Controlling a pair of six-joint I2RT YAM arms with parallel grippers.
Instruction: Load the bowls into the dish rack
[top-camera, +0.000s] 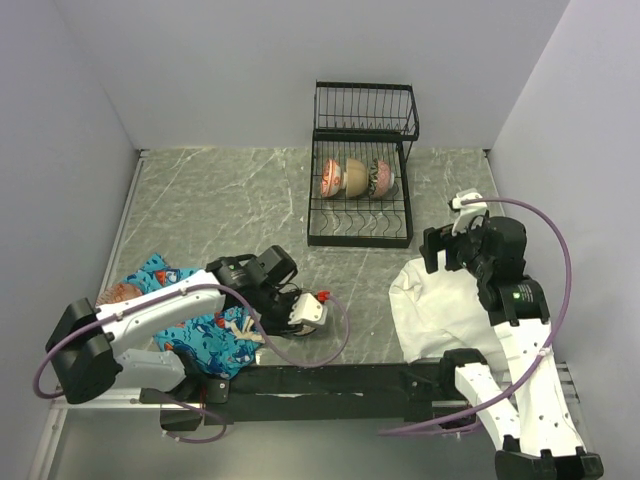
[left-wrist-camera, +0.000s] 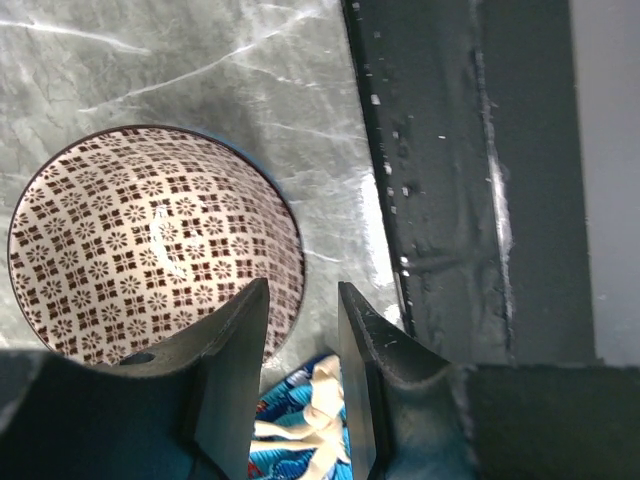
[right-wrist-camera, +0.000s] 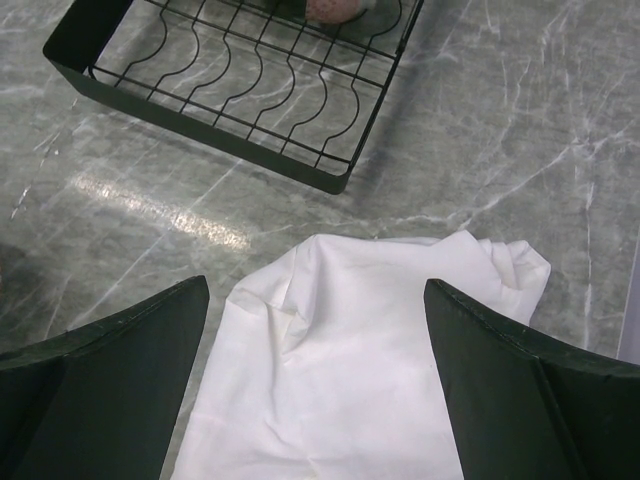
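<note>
**One overhead view, two close wrist views**

The overhead camera sits high behind the arms and looks down and forward over the whole table (top-camera: 220, 200), with the dish rack (top-camera: 359, 241) at the far end. The left wrist camera looks steeply down from very close at a patterned bowl (left-wrist-camera: 150, 250) and a blue cloth (left-wrist-camera: 287, 408). The right wrist camera tilts forward over a white cloth (right-wrist-camera: 370, 340) towards the dish rack's near corner. The overhead view shares both cloths and the dish rack with the wrist views.

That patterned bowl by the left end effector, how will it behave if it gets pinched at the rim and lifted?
The patterned bowl shows a glossy highlight, so it is probably glazed ceramic: stiff, somewhat slippery, and breakable if dropped. The left end effector sits at only one side of the rim, so the bowl may swing or tilt when lifted.
</note>
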